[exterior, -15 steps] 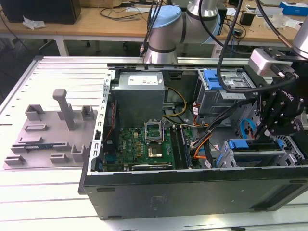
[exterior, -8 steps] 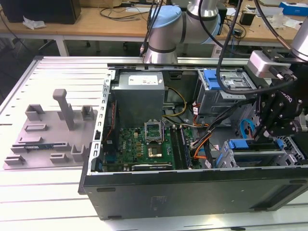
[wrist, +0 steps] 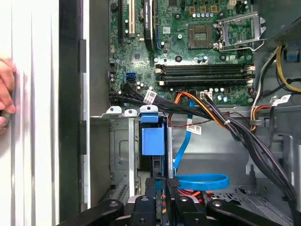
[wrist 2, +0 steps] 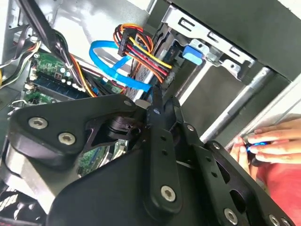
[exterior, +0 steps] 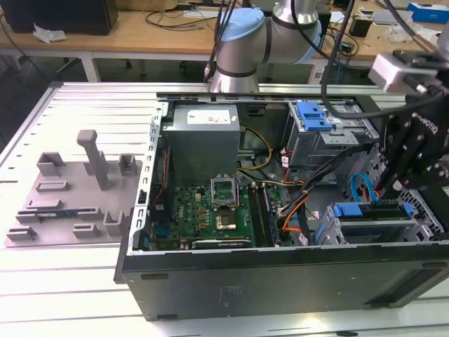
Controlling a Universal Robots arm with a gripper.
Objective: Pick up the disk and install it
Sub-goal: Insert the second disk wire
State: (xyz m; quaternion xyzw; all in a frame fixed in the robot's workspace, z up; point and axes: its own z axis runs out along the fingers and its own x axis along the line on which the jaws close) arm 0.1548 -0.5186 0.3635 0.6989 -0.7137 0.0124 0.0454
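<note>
Power-supply box (exterior: pixel 203 140): grey, at the computer case's far wall.
Motherboard (exterior: pixel 210 210): green, on the case floor.
Grey fixture (exterior: pixel 70 189): on the counter (exterior: pixel 42 281), beside the case.

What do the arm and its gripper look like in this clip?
The arm is a silver-grey tube design with pale blue joint caps, and black cables run along it. The gripper is matte black with white lettering on its body; in both wrist views its linkages are black bars joined by silver screws. A small white box sits above it.
</note>
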